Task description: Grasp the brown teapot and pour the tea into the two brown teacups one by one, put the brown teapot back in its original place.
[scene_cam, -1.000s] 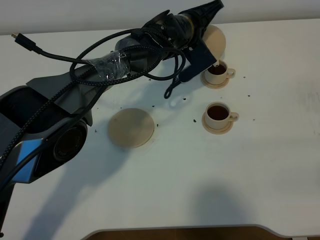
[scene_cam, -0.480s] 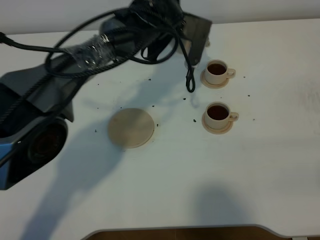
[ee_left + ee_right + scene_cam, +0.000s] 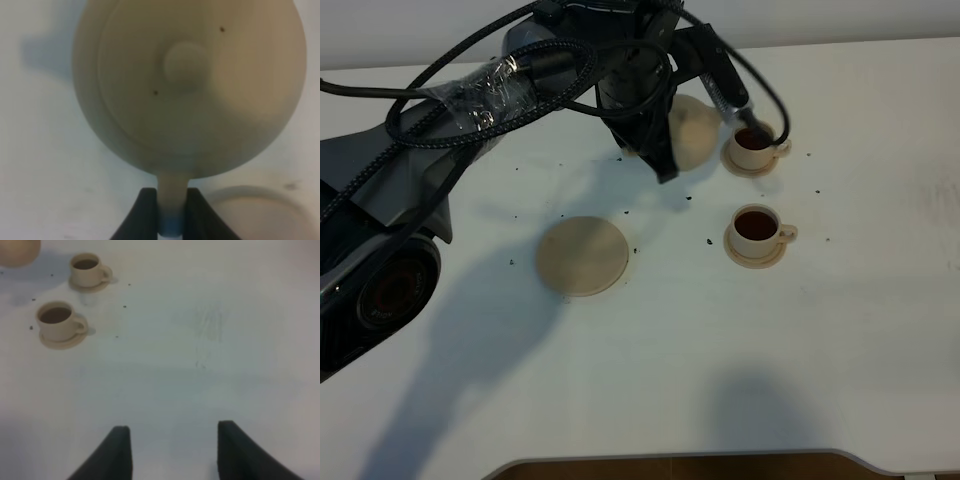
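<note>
My left gripper [image 3: 172, 196] is shut on the loop handle of the brown teapot [image 3: 190, 85], seen from above with its knobbed lid. In the high view the teapot [image 3: 694, 130] is held just left of the far teacup [image 3: 755, 144], under my left arm. The near teacup [image 3: 757, 227] stands in front of it; both hold dark tea and sit on small saucers. The original place, a flat beige saucer disc [image 3: 583, 255], lies bare to the front left. My right gripper [image 3: 172, 457] is open and empty, well apart from the cups [image 3: 87, 269] [image 3: 57, 320].
Small dark tea specks [image 3: 709, 241] dot the white table [image 3: 720, 360] around the cups and disc. My left arm and its cables [image 3: 500, 90] cross the back left. A pale round rim [image 3: 255, 210] shows below the teapot; I cannot tell which saucer it is.
The teapot was tipped over the far cup a second ago. My left arm has swung it back left, and it is now held level beside that cup.
</note>
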### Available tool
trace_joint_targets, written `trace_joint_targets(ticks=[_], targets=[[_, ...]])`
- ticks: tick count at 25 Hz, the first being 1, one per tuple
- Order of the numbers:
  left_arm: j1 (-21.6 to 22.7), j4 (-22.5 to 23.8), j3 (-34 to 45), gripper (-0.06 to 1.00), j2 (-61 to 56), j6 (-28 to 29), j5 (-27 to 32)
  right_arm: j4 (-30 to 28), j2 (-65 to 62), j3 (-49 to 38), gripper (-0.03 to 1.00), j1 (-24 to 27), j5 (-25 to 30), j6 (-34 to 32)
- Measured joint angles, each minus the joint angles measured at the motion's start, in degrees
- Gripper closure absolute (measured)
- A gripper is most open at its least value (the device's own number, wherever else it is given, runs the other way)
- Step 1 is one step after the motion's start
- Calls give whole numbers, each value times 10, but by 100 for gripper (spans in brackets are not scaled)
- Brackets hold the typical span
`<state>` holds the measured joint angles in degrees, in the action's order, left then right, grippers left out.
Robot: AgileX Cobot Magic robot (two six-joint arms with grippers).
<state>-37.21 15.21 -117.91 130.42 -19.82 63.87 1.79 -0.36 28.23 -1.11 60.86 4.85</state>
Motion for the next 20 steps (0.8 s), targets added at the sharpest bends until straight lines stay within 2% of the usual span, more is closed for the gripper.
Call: trace_joint_targets(ticks=[2, 4, 6, 10, 14, 20], targets=[[1, -18, 0, 83, 2, 46, 18, 0, 0, 0, 55, 0, 0, 0], [4, -38, 3, 83, 9, 65, 30, 0, 0, 0, 55, 0, 0, 0], [7, -47, 15, 83, 15, 71, 22, 0, 0, 0, 55, 0, 0, 0], [8, -51, 50, 83, 23, 83, -31, 0, 0, 0, 55, 0, 0, 0], [8, -59, 53, 83, 12, 83, -40, 0, 0, 0, 55, 0, 0, 0], [8, -58, 53, 83, -70, 95, 19, 0, 0, 0, 55, 0, 0, 0]])
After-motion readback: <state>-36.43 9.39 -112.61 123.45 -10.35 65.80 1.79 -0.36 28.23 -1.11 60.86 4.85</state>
